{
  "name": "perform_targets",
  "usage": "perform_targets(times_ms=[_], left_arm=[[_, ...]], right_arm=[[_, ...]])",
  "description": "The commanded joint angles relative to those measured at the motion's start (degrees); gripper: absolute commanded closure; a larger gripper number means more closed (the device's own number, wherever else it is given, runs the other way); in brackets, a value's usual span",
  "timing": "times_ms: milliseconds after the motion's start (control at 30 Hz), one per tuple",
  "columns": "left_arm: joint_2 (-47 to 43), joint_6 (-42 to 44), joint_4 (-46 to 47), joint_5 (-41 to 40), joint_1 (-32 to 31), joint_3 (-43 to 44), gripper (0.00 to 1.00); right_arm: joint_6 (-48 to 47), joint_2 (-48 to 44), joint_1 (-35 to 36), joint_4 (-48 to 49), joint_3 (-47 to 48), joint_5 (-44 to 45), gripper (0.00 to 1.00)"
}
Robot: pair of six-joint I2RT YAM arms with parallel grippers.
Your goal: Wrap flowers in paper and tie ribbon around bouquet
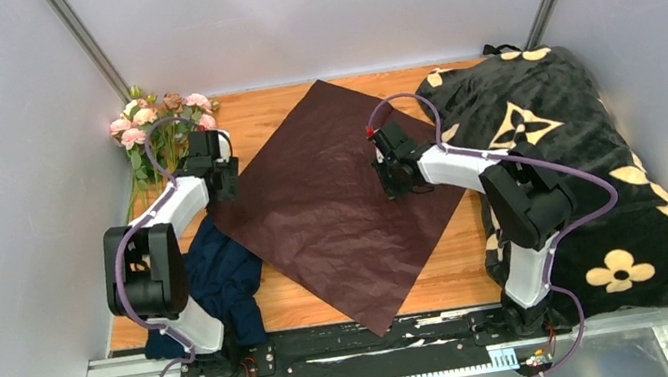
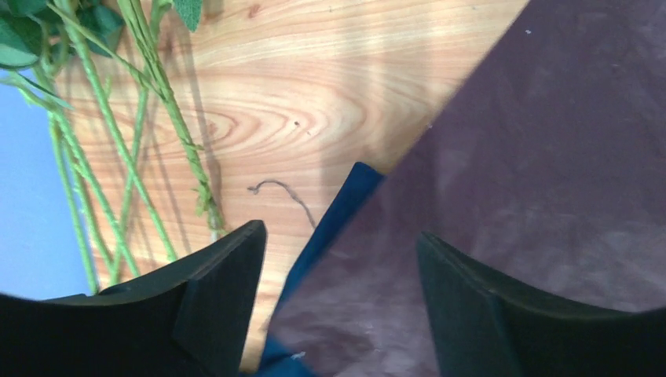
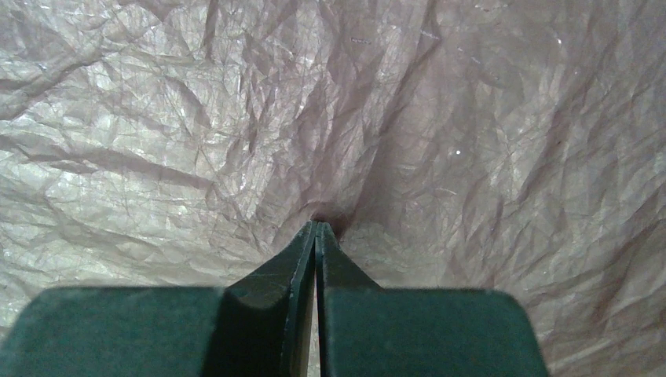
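The burgundy paper (image 1: 333, 209) lies spread flat as a diamond on the wooden table (image 1: 454, 271). The pink flowers (image 1: 158, 115) lie at the far left corner, their green stems (image 2: 149, 118) running toward me. My left gripper (image 1: 224, 184) hovers over the paper's left corner (image 2: 534, 157), open (image 2: 339, 232), with nothing between its fingers. My right gripper (image 1: 394, 179) is down on the right half of the sheet. Its jaws are shut (image 3: 316, 225), and the crinkled paper (image 3: 196, 118) lies flat under their tips. The ribbon is out of view.
A navy blue cloth (image 1: 223, 277) lies crumpled at the near left, its edge tucked under the paper's corner (image 2: 338, 212). A black blanket with cream flowers (image 1: 567, 151) fills the right side of the table. A short dark thread (image 2: 283, 192) lies on the wood.
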Motion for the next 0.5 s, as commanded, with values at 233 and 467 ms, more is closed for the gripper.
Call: perform_targets(times_ms=[233, 467], left_arm=[[-15.72, 11.65, -19.13, 8.31, 0.08, 4.90, 0.12], [-22.59, 21.03, -30.08, 5.44, -5.69, 6.40, 0.12]], right_arm=[[-9.45, -7.13, -2.11, -20.74, 14.33, 5.76, 0.96], [-12.25, -2.04, -8.14, -20.99, 23.93, 6.64, 1.00]])
